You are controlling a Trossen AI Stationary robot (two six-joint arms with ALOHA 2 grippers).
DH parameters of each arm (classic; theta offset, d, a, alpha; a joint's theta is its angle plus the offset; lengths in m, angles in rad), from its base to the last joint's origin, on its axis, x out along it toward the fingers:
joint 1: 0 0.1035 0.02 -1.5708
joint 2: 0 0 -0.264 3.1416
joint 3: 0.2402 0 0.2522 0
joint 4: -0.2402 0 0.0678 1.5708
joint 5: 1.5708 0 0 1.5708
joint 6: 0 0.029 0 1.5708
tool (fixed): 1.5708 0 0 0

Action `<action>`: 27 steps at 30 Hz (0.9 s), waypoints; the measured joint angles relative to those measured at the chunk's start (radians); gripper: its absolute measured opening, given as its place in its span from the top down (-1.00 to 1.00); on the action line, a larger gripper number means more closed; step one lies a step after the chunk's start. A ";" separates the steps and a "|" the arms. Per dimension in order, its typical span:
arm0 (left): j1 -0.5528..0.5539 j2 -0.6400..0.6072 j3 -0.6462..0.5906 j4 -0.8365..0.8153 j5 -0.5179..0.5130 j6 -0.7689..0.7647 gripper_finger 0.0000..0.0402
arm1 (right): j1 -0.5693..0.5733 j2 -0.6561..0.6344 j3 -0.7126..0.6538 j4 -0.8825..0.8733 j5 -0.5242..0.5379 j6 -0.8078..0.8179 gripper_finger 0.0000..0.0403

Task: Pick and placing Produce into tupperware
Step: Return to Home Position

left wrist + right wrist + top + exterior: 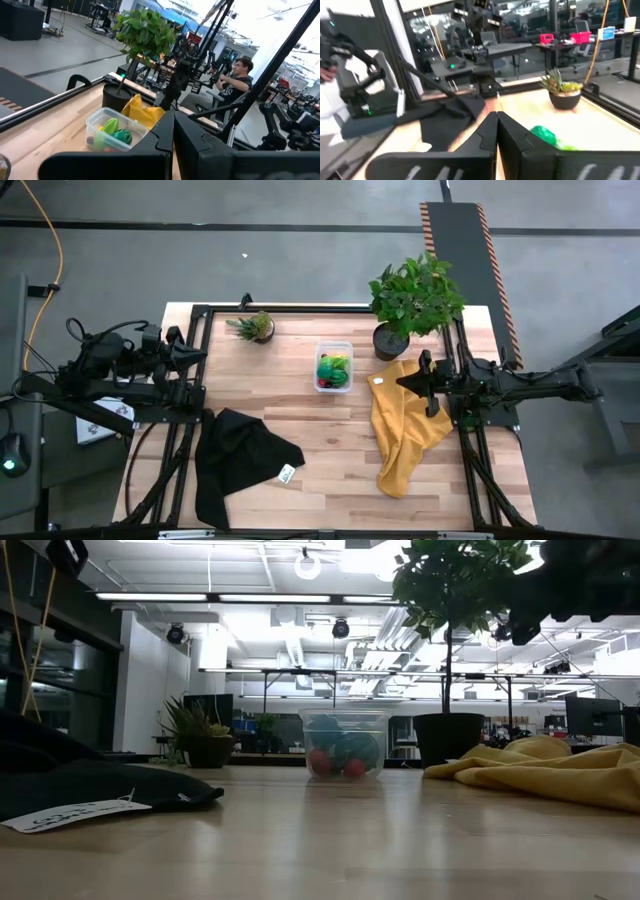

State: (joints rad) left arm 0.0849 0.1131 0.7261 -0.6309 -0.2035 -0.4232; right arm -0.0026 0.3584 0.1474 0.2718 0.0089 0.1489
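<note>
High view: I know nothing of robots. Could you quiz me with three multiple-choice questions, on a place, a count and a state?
1. Where is the produce? A in the tub; B loose on the table; C on the floor.
2. How many potted plants? A one; B two; C three.
3. The left end effector and right end effector are: A both shut; B both open; C one open.
Answers: A, the produce lies in the tub; B, a small plant and a large plant; A, each wrist view shows fingers pressed together.
</note>
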 joint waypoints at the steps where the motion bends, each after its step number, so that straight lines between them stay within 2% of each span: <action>1: 0.000 0.000 0.000 -0.008 0.000 0.000 1.00 | 0.007 0.000 0.000 -0.013 0.011 -0.003 1.00; 27: 0.000 0.000 0.000 -0.025 0.004 0.023 1.00 | 0.021 0.003 0.000 -0.012 0.035 -0.061 1.00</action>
State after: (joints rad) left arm 0.0845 0.1131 0.7261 -0.6559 -0.1993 -0.3999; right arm 0.0189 0.3611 0.1474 0.2593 0.0437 0.0875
